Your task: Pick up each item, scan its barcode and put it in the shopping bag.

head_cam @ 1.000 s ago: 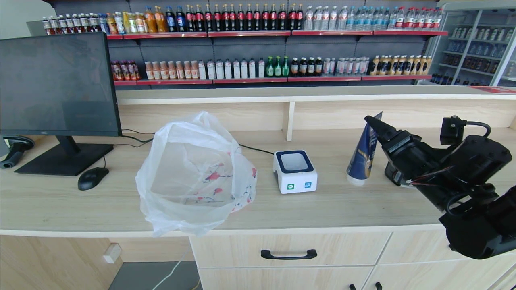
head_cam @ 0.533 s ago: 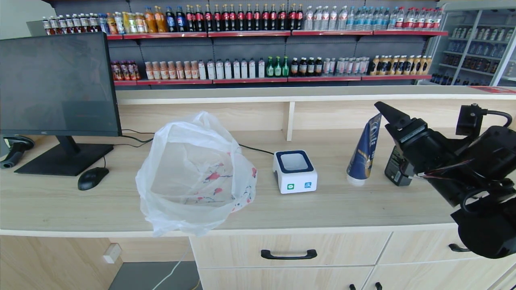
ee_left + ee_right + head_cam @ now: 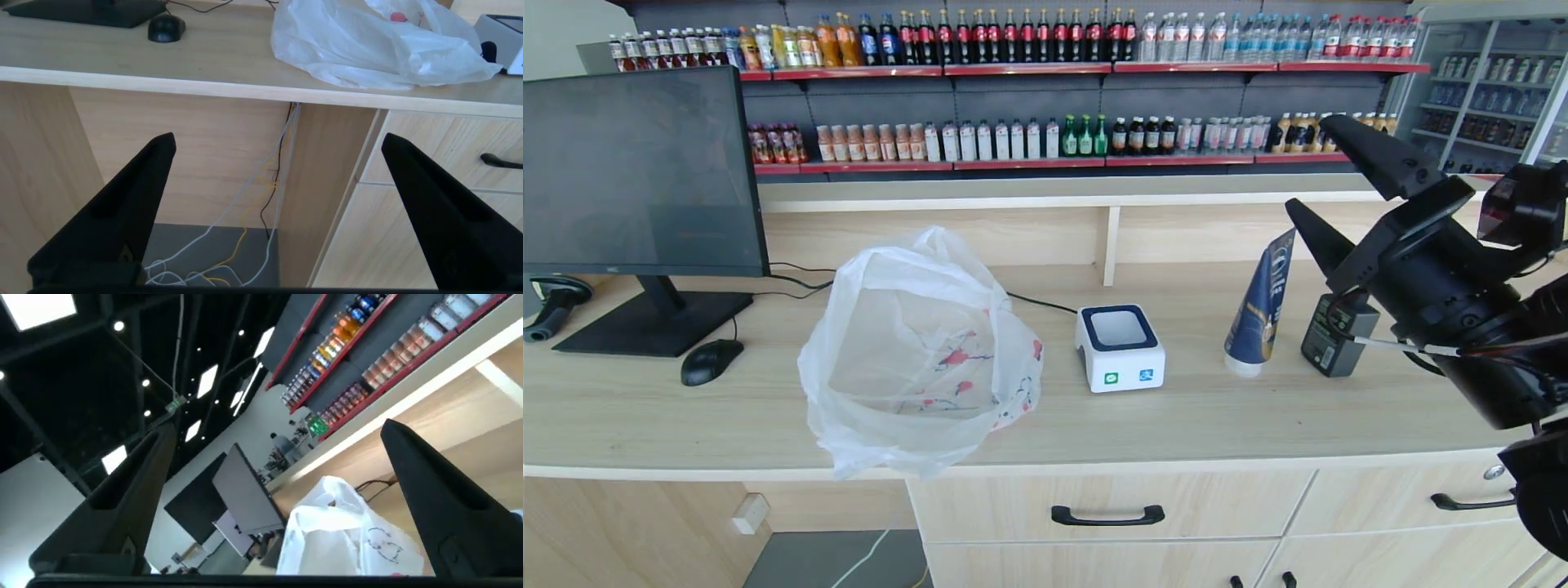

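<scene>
Near counter's [image 3: 1217, 416] right end: blue tube [image 3: 1258, 314] and dark box [image 3: 1327, 347] upright, side by side; right gripper [image 3: 1308, 163] above, jaws spread, empty. Shopping bag [image 3: 915, 359] mid-counter. Left gripper [image 3: 278, 143] in front of counter, also spread.

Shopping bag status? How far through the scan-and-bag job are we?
Done: nothing visible; the shopping bag looks empty. In hand: nothing; the right gripper hangs open above the items, the left gripper open in front of the counter edge. Left: the blue tube and the dark pack beside it stand right of the scanner, both yet to be bagged.
</scene>
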You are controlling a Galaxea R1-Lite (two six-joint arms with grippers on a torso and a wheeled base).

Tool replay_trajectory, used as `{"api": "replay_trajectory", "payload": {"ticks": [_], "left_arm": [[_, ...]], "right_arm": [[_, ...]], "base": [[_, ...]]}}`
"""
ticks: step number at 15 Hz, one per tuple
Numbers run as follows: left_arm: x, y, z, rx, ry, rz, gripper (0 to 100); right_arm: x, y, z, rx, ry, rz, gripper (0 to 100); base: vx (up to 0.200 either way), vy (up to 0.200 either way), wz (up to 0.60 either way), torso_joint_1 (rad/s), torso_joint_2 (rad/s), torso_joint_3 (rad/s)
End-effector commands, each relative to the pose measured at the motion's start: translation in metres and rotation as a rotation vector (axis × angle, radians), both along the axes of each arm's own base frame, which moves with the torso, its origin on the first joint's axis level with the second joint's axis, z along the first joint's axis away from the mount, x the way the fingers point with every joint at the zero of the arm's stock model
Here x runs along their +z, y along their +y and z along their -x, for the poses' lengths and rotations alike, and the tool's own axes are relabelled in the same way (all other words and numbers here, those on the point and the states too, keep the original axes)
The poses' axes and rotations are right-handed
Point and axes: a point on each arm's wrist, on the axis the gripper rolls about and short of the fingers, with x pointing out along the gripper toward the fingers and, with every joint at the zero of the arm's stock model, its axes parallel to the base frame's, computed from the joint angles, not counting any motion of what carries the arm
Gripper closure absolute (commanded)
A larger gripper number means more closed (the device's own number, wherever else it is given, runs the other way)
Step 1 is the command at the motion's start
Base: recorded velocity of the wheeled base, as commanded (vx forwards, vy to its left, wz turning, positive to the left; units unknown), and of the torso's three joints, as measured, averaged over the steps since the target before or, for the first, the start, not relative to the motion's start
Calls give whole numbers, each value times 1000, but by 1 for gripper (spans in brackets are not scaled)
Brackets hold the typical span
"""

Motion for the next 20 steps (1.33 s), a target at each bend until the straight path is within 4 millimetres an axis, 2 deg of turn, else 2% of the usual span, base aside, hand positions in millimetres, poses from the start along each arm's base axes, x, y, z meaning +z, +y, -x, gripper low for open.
{"api": "replay_trajectory", "payload": {"ticks": [1,2,4,6,7,8,10,14,17,20], "left_arm": [[0,0,0,1,0,0,0],[0,0,0,-2,0,0,0],[0,0,0,1,0,0,0],[0,0,0,1,0,0,0],[0,0,0,-2,0,0,0],[0,0,0,1,0,0,0],[0,0,0,1,0,0,0],[0,0,0,1,0,0,0],[0,0,0,1,0,0,0],[0,0,0,-1,0,0,0]], "right_arm": [[14,6,4,46,3,-136,0],[16,5,2,49,20,-200,0],[8,7,-3,49,52,-201,0],[-17,5,-25,-37,105,-109,0],[-23,2,-33,-73,113,-76,0],[-35,-10,-49,-157,120,-14,0],[-36,-35,-65,-247,113,-17,0],[-39,-39,-75,-270,108,-8,0],[-46,-49,-87,-314,120,10,0],[-55,-51,-93,-320,142,17,0]], "base": [[0,0,0,0,0,0],[0,0,0,0,0,0],[0,0,0,0,0,0],[0,0,0,0,0,0],[0,0,0,0,0,0],[0,0,0,0,0,0],[0,0,0,0,0,0],[0,0,0,0,0,0],[0,0,0,0,0,0],[0,0,0,0,0,0]]}}
